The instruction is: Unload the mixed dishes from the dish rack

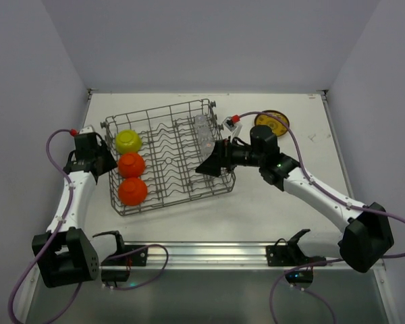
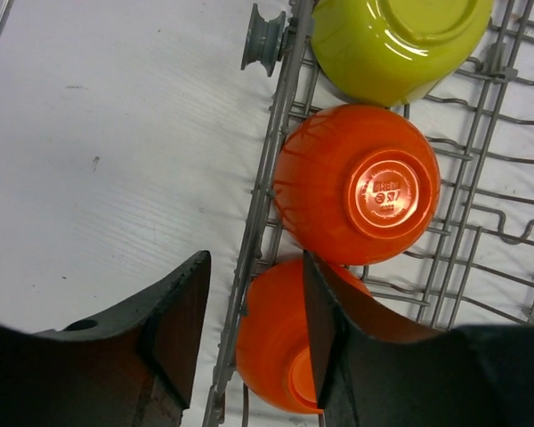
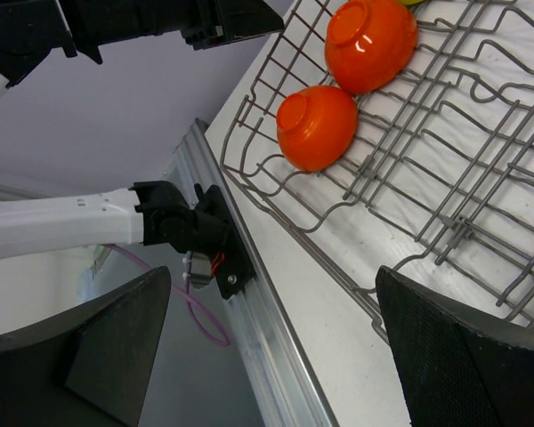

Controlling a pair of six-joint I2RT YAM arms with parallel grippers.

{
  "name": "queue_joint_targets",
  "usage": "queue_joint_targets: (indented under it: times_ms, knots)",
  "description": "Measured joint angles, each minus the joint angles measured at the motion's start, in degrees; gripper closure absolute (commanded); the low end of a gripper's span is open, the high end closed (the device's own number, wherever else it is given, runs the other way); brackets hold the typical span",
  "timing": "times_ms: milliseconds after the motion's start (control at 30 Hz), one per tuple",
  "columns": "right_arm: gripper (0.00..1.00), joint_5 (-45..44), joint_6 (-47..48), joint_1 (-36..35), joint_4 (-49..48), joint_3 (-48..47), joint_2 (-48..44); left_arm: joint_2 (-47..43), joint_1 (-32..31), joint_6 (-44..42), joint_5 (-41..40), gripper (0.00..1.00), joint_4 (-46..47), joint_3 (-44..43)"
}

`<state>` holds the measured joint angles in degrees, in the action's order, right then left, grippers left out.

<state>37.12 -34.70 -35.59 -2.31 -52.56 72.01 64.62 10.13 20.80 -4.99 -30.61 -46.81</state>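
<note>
Black fingers of the left gripper [image 2: 256, 267] stand partly apart, clamped on nothing. They straddle the left wall of the dish rack [image 1: 163, 145], one finger outside over the white table [image 1: 283, 216], the other inside against the near orange bowl [image 2: 271, 347].

The step in hand looks like gripping that wall to steady the rack. Closing here would likely pinch the wire. Better to keep the fingers astride the wall and close on its wire.

All three bowls are upside down in a row along the rack's left side. Beyond the near one come a second orange bowl [image 2: 360, 182] with a raised round foot, then a lime-yellow bowl [image 2: 392, 40]. They are smooth, glossy and rounded, so probably slippery.

The rack is thin grey metal wire with wavy dividers. A clear glass cup [image 1: 202, 131] sits toward its right side.

The right gripper [image 3: 274, 285] hangs at the rack's right edge, fingers wide apart and holding nothing. A brown-gold patterned plate [image 1: 271, 122] lies flat on the table beyond it.
</note>
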Motion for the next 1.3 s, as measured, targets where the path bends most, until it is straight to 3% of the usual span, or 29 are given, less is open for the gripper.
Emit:
queue_joint_targets:
  times_ms: [300, 533, 833, 967, 1100, 1300]
  knots:
    - [0.01, 0.2, -0.44, -4.11, 0.04, -2.75, 2.34, 2.99, 0.0, -1.49, -2.45, 0.71, 0.31, 0.02]
    - [0.01, -3.23, -1.84, -11.04, -0.48, -10.23, 10.99, 3.23, -0.02, -1.99, -2.38, 0.72, 1.51, 0.42]
    - [0.02, -11.98, -10.86, -14.27, -3.87, -11.1, 19.67, 5.51, -0.61, -2.99, -3.15, 0.73, 3.1, 0.72]
    - [0.02, -13.55, -13.16, -14.78, -4.98, -12.11, 23.19, 5.88, -0.96, -3.5, -3.13, 0.82, 3.23, 0.74]
    - [0.02, -14.36, -15.26, -15.8, -5.18, -14.73, 27.21, 6.01, -1.22, -3.72, -2.95, 0.98, 3.37, 0.74]
    - [0.03, -18.45, -18.01, -18.43, -4.07, -20.35, 34.62, 6.03, -1.27, -4.11, -2.71, 1.0, 3.41, 0.74]
